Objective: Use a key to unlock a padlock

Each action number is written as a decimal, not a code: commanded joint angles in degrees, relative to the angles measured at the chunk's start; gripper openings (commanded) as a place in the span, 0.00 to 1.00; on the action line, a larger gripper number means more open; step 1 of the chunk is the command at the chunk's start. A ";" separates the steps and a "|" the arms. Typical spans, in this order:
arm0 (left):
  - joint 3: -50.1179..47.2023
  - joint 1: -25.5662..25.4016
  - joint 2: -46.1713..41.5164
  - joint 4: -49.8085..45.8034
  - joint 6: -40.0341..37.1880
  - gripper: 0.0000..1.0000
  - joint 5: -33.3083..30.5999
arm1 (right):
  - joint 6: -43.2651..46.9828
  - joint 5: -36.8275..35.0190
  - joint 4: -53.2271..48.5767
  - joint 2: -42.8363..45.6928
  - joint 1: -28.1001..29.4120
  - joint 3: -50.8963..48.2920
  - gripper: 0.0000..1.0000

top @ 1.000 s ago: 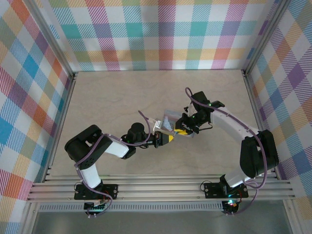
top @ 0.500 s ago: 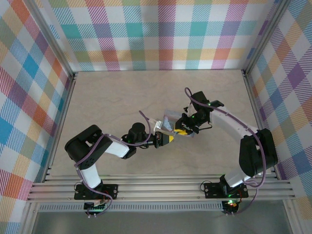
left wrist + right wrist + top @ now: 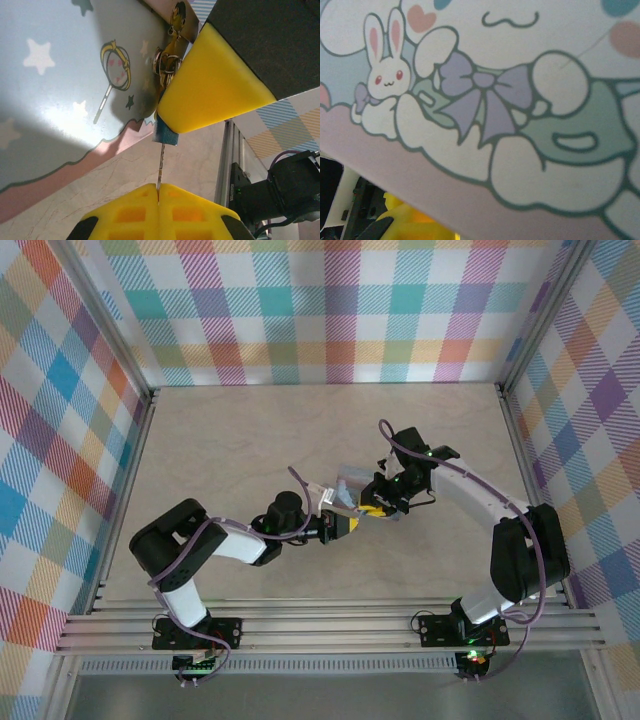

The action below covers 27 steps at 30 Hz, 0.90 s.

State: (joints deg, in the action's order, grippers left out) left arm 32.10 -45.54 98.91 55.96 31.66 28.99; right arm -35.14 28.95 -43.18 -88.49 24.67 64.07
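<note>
A small blue padlock (image 3: 165, 136) hangs from the gold hasp (image 3: 172, 55) of the pale blue tin (image 3: 65, 75). A thin metallic key (image 3: 160, 165) runs from the padlock's underside down into my left gripper (image 3: 158, 192), whose yellow fingers are shut on it. One yellow finger (image 3: 210, 90) of my right gripper lies over the padlock and hides most of it. In the top view the left gripper (image 3: 349, 522) and the right gripper (image 3: 372, 506) meet at the near side of the tin (image 3: 352, 480). The cartoon-printed tin (image 3: 520, 100) sits very close in the right wrist view.
The tin stands mid-table on the pale wooden top (image 3: 230, 440). An aluminium rail (image 3: 227, 155) and the right arm's dark base (image 3: 280, 190) lie beyond the padlock. Checked walls enclose the table on three sides.
The left arm's wrist has shifted slightly toward the tin. Both grips and the right arm look unchanged.
</note>
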 commanded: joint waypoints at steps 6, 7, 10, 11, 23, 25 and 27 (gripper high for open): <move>3.22 -0.96 -2.88 2.15 -1.06 0.00 -2.70 | 1.74 1.25 -2.20 0.24 0.47 1.07 0.00; 3.31 -0.96 -2.92 2.62 -0.67 0.00 -2.72 | 1.76 0.90 -2.29 0.35 0.55 0.76 0.00; 3.54 -1.21 -2.80 4.36 0.67 0.00 -2.67 | 1.74 0.56 -2.01 0.50 0.65 0.10 0.00; 3.67 -1.39 -2.73 4.42 0.69 0.00 -2.86 | 1.74 0.60 -1.86 0.51 0.65 -0.06 0.00; 2.26 -3.12 -3.37 2.90 -2.96 0.00 -7.66 | 1.78 0.47 -2.80 0.68 0.73 0.61 0.00; 2.53 -3.58 -3.05 4.22 -2.80 0.00 -8.78 | 1.24 0.79 -1.88 0.86 0.73 -0.39 0.00; 2.45 -3.68 -2.38 6.94 -1.98 0.00 -9.86 | 1.12 0.77 -1.74 0.88 0.81 -0.70 0.00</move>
State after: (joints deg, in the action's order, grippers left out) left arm 32.93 -48.40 98.32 53.91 30.57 22.28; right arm -34.22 26.59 -43.88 -88.47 24.67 64.16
